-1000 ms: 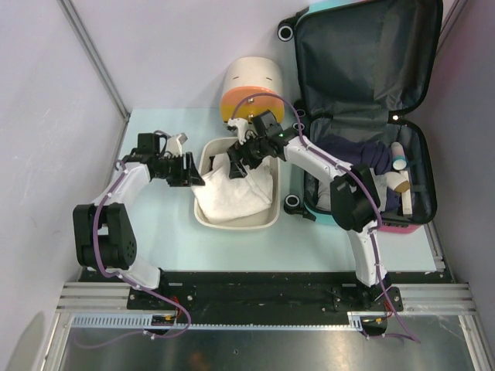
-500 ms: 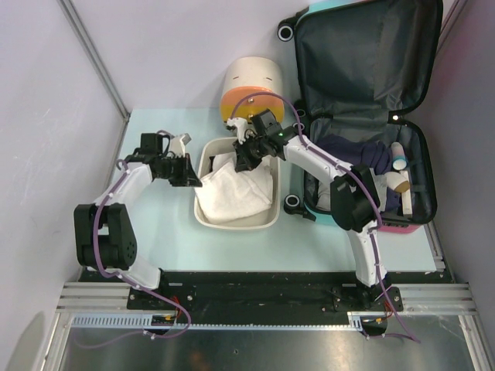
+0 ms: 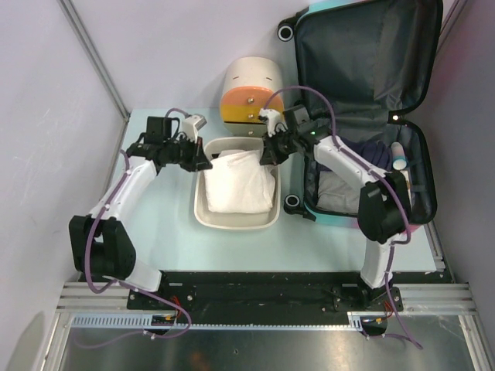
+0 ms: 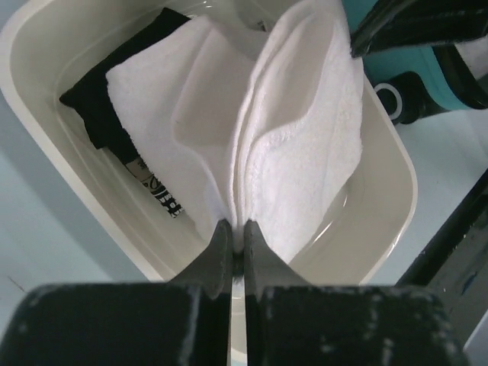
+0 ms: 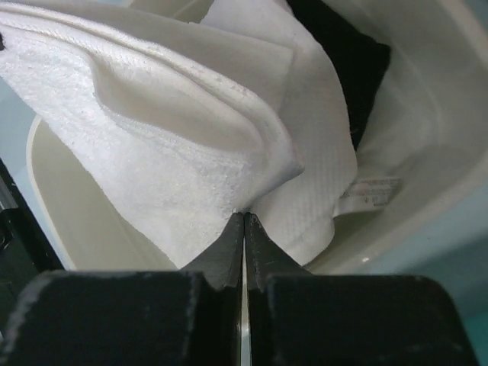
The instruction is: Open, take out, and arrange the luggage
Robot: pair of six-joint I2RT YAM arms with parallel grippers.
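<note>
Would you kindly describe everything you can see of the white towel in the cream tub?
The white towel is thick terry cloth, folded in layers. The left gripper and the right gripper, both shut, pinch its far edge, one at each end, and hold it raised; the rest sags into the cream tub, over a black garment.

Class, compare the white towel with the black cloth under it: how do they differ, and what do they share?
Colour: the white towel is pale, the black cloth dark. Grip: the left gripper and right gripper each pinch a towel edge; the black cloth is untouched. Pose: the towel is bunched and raised, the black cloth lies flat beneath. Both are fabric in the cream tub.
</note>
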